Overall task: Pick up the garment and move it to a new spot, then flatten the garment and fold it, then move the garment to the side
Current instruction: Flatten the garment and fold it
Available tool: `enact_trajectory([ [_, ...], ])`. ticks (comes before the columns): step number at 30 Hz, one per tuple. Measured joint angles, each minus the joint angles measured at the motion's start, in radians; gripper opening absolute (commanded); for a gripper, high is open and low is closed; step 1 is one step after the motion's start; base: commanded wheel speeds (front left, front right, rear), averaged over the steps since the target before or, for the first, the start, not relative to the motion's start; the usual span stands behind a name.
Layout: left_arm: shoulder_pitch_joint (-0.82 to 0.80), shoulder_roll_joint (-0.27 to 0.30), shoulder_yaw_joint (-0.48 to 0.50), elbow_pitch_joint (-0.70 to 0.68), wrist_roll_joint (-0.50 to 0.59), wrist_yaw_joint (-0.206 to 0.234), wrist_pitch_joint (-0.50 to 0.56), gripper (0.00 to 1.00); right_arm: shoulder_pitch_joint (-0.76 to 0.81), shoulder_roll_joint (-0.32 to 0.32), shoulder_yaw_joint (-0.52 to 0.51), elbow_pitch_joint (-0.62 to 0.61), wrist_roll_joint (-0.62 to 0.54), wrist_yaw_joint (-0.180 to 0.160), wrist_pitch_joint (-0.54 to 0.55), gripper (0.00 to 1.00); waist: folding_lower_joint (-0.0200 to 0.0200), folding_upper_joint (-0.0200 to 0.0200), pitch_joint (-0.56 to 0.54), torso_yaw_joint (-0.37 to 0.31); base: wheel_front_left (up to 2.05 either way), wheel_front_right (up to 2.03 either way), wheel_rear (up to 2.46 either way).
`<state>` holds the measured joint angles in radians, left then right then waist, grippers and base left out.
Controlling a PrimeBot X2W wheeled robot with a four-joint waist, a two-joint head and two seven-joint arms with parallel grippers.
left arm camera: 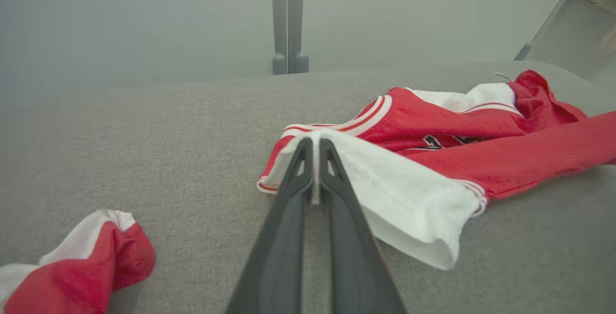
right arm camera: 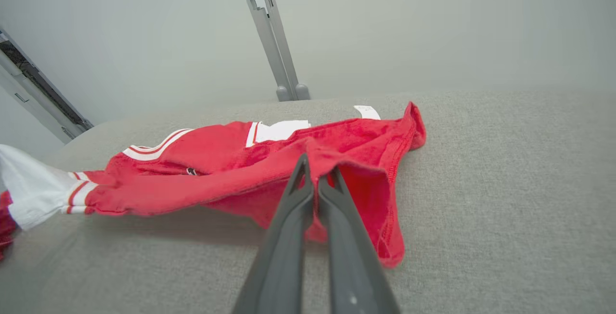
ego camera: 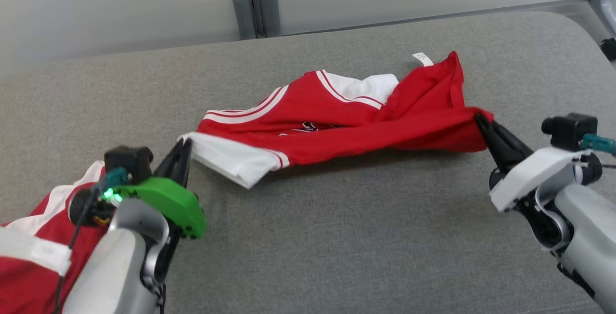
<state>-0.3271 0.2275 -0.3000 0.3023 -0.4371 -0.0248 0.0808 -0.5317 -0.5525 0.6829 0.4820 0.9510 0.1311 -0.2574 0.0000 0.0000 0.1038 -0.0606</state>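
Two ends gripped, one per arm. Left end effector clamped shut on white edge; right end effector clamped shut on red edge. Garment stretched between them, mid-bench, middle sagging. Hold judged as preparation for lifting and relocation. Second red garment left beside left arm.

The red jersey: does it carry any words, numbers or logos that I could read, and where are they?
No text here can be read.
White tag at the far edge of the jersey: lettering too small to read.
Dark print on the jersey's front: mostly hidden in a fold, unreadable.
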Motion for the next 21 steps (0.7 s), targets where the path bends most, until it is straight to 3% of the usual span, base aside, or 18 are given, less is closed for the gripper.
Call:
enact_trajectory([
  [5,-0.187,0.034,0.007,-0.022,0.002,-0.013,0.090,0.00,-0.155,-0.022,0.009,-0.025,0.008,0.000,0.000,0.00,0.0000,0.0000,0.051,0.001,0.00,0.00,0.00],
  [10,-0.474,0.062,0.008,0.065,0.018,-0.048,0.137,0.00,-0.377,-0.042,0.026,0.003,0.028,0.000,0.002,0.00,0.0000,0.0000,0.135,0.003,0.00,0.00,0.00],
  [21,-1.062,0.082,-0.040,0.291,0.108,-0.089,0.127,0.00,-0.848,-0.049,0.063,0.052,0.188,0.000,0.005,0.00,0.0002,0.0000,0.346,0.006,0.00,0.00,0.00],
])
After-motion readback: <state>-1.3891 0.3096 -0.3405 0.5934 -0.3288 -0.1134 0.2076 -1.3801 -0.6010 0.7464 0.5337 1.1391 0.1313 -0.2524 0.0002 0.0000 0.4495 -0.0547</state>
